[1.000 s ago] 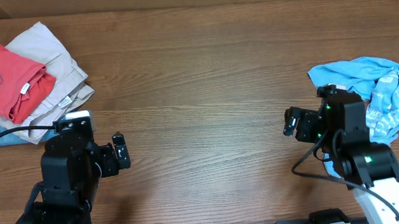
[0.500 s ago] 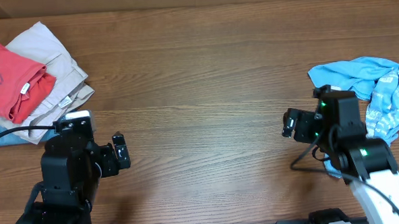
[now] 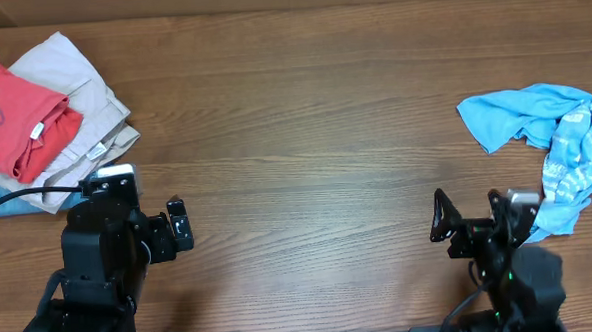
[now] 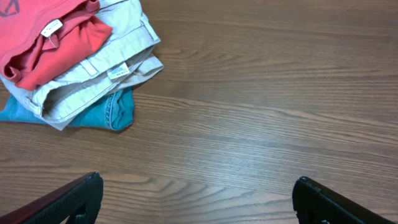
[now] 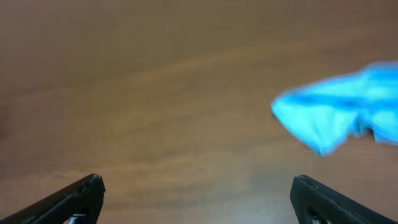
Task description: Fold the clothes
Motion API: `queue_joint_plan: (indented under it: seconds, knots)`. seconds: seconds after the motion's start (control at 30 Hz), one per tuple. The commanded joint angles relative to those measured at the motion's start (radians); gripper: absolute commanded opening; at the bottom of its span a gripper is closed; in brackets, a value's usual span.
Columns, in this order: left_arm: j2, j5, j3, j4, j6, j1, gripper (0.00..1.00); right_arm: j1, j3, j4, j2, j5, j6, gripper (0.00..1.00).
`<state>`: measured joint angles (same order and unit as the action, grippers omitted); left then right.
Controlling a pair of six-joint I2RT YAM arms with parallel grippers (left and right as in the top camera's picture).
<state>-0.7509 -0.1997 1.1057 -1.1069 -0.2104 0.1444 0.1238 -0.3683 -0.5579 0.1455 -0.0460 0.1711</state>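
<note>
Left gripper (image 4: pixel 198 198) and right gripper (image 5: pixel 196 198) hang, jaws open, empty; sky-blue shirt (image 3: pixel 519 116) lies crumpled, so spreading it flat likely comes next.

At ten o'clock in the overhead view, the red T-shirt (image 3: pixel 8 113) runs off the left edge, its lettering folded mostly out of sight. The jeans (image 4: pixel 93 113) lie largely buried under the beige trousers (image 4: pixel 93 65), whose labels are too small to read. The right wrist view is blurred; the sky-blue shirt (image 5: pixel 336 115), at three o'clock, is cut by that edge.
</note>
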Motion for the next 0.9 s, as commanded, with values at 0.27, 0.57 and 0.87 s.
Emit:
queue_joint_plan:
  seconds: [0.27, 0.57, 0.87]
  knots:
    - [0.005, -0.016, 0.001, 0.003, 0.004, 0.006, 1.00, -0.064, 0.201, 0.375, -0.143, 0.033, -0.232, 1.00]
    - [0.005, -0.016, 0.001, 0.003, 0.005, 0.006, 1.00, -0.079, 0.360, 0.512, -0.143, 0.092, -0.273, 1.00]
    - [0.005, -0.016, 0.001, 0.003, 0.005, 0.006, 1.00, -0.079, 0.360, 0.477, -0.141, 0.082, -0.273, 1.00]
